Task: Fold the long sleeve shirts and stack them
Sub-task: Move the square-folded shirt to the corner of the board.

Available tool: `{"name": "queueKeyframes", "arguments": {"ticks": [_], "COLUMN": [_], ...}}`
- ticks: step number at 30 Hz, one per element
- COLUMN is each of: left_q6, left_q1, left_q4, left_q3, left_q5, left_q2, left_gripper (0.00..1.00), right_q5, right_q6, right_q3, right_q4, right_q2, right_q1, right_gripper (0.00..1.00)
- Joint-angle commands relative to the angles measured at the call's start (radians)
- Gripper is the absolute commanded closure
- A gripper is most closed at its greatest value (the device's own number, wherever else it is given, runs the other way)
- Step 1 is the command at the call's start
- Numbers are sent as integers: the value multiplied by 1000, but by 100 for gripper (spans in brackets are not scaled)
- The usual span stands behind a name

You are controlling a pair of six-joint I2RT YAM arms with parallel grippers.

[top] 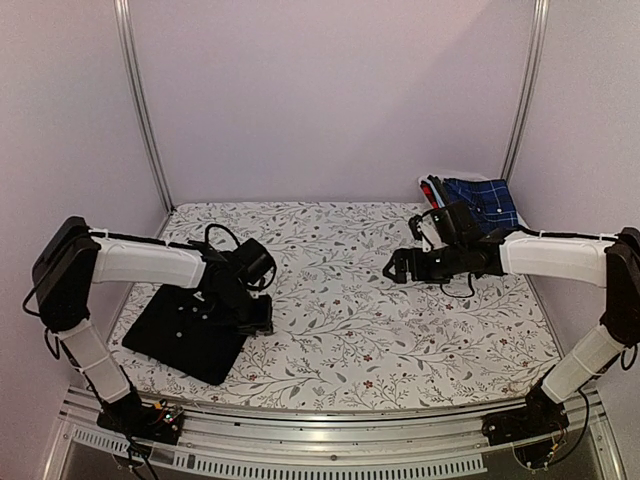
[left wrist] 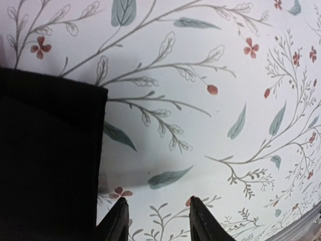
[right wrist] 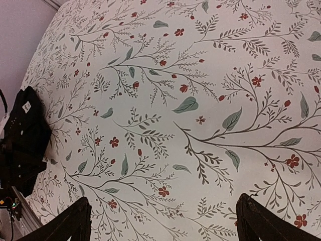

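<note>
A black long sleeve shirt (top: 185, 330) lies folded flat at the front left of the table. The left wrist view has its straight edge (left wrist: 50, 160) on the left. My left gripper (top: 260, 320) hovers low just past the shirt's right edge. Its jaws (left wrist: 156, 201) are open over bare tablecloth, and the left finger (left wrist: 118, 221) is right beside the cloth. My right gripper (top: 395, 268) hangs over the middle right of the table, wide open (right wrist: 164, 201) and empty. The right wrist view shows the black shirt (right wrist: 25, 135) far off at the left.
A white basket (top: 455, 177) at the back right corner holds a blue plaid garment (top: 483, 200) and some red and dark cloth (top: 432, 190). The floral tablecloth (top: 330, 330) covers the table. Metal frame posts stand at both back corners, and a rail (top: 330, 455) runs along the near edge.
</note>
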Motion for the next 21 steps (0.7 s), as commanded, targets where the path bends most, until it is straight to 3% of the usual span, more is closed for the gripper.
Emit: {"name": "queueKeyframes", "arguments": {"ticks": [1, 7, 21], "left_q6": [80, 78, 108], "left_q1": [63, 137, 320], "left_q4": [111, 160, 172], "left_q3": [41, -34, -221], "left_q5": [-3, 12, 5], "left_q2": [73, 88, -59], "left_gripper": [59, 59, 59], "right_q5": [13, 25, 18], "right_q6": [9, 10, 13], "right_q3": [-10, -15, -22], "right_q4": [-15, -29, -20], "right_q2": [-42, -59, -54], "right_q1": [-3, -3, -3], "right_gripper": [1, 1, 1]}}
